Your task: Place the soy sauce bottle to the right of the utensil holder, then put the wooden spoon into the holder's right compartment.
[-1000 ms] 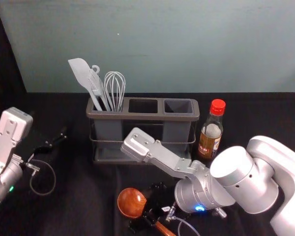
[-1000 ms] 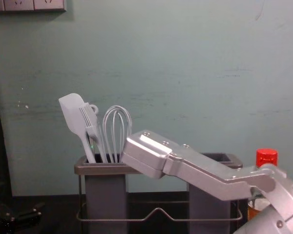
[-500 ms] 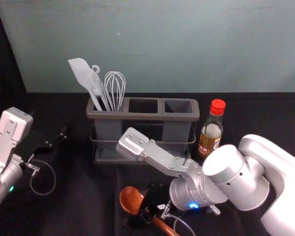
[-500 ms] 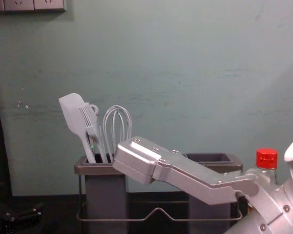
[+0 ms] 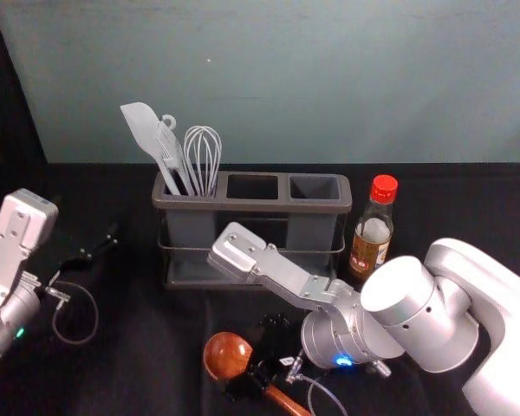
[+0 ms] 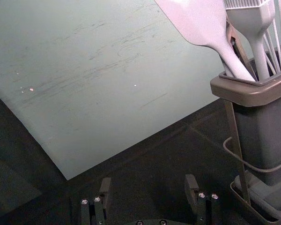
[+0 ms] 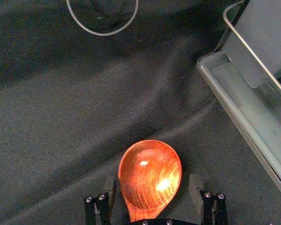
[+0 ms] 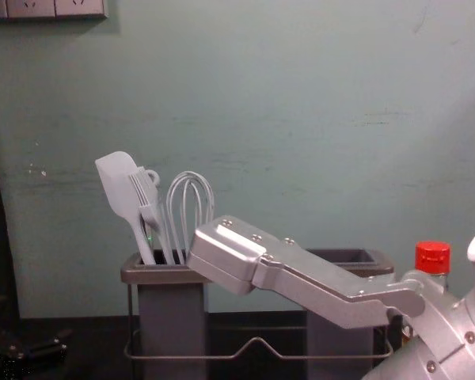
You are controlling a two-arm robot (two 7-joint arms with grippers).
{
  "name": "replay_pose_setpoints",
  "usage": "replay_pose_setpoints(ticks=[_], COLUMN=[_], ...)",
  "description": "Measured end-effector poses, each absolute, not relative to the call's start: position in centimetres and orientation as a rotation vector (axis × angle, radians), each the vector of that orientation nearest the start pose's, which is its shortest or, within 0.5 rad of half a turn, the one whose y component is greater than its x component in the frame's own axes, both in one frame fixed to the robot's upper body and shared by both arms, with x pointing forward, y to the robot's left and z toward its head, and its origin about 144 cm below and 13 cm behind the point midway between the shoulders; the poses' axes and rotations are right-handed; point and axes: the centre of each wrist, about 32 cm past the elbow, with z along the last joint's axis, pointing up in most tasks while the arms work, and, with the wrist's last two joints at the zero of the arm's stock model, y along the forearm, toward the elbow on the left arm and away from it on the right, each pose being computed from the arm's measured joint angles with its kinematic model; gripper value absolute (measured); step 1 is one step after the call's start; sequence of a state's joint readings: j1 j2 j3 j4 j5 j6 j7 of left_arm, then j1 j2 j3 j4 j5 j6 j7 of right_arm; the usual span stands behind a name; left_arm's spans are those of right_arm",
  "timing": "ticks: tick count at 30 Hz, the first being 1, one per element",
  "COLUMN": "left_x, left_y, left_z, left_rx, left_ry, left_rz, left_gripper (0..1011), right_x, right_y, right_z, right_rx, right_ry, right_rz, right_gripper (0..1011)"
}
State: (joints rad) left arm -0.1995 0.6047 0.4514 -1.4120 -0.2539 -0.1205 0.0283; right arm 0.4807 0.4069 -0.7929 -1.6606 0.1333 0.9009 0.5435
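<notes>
Left arm point(image 5: 16, 234): at the head view's left edge, green light point(image 5: 20, 332) lit
Left gripper point(image 5: 100, 246): angled inward, fingers point(image 6: 105, 190) spread apart
Right arm point(image 5: 451, 303): bent, reaching in from the right, blue light point(image 5: 343, 361) lit
Right gripper point(image 5: 251, 359): head view's lower middle, fingers point(image 7: 195, 185) wide apart
</notes>
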Motion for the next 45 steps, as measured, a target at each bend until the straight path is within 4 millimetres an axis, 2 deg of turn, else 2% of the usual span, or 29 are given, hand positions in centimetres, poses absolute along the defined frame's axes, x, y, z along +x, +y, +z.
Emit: replay_pose_setpoints(ticks=[45], left_x=[48.9], left_y=[31.0], left_z=[114.0], left_rx=[0.304], left_ry=[-0.285], left_rz=[1.248], left_gripper=[1011], right_x=[49.9], right_y=[-10.9], right_z=[123.2], right_rx=[-0.879], right_ry=[0.106], right_rz=[-0.468], right_gripper=[1002])
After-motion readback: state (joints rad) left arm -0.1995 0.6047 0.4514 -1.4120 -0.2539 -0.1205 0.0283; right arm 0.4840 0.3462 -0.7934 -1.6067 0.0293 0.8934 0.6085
